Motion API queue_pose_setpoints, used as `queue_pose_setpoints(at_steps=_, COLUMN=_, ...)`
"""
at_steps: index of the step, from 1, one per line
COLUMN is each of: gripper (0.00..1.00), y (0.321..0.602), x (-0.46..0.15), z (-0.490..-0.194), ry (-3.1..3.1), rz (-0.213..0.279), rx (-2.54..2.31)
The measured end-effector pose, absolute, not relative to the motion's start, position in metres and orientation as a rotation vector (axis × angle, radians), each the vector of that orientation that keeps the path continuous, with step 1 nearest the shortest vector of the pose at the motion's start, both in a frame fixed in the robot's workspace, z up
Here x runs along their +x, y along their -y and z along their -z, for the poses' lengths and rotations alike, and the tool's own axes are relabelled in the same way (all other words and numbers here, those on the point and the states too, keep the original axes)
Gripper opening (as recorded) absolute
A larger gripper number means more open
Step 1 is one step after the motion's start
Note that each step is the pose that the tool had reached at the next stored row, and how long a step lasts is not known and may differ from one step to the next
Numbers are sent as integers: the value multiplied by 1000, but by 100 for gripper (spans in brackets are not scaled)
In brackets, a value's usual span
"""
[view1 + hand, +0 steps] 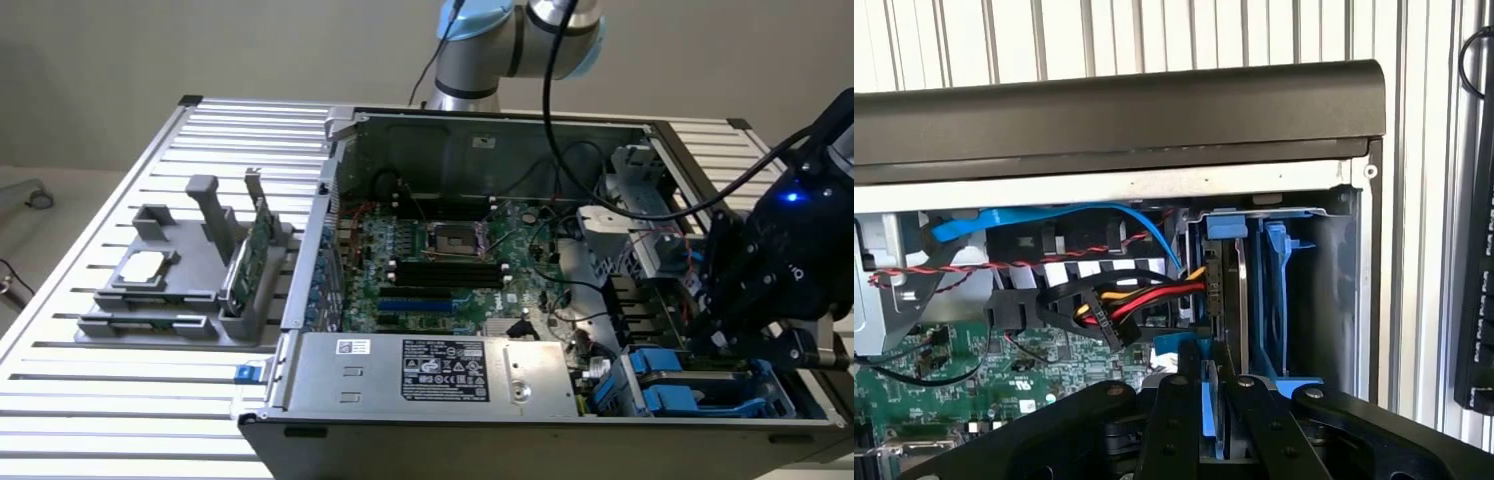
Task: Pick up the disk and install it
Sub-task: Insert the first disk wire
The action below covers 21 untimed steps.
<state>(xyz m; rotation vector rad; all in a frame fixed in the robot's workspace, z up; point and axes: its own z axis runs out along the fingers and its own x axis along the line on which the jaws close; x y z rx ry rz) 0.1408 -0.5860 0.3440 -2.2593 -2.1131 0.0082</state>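
Seemingly on edge, the disk in the drive bay, the pressed-together pincer empty.

We see a black gripper nearly closed, holding nothing, and the disk, whose rails are blue. The case is black outside, bare silver-grey within, and the motherboard is green with black and blue slots. The power supply is silver with a black-and-white label. Cables run red, yellow, black and blue. The table is ribbed silver, the holder grey, the card green.
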Motion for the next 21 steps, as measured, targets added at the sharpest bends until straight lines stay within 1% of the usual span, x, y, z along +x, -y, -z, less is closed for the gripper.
queue_pose_setpoints(at_steps=8, gripper=16, y=591, x=141, z=-340, ry=2111, rz=-3, rx=-2256)
queue_pose_setpoints(at_steps=21, gripper=16, y=592, x=141, z=-338, ry=2099, rz=24, rx=-2242)
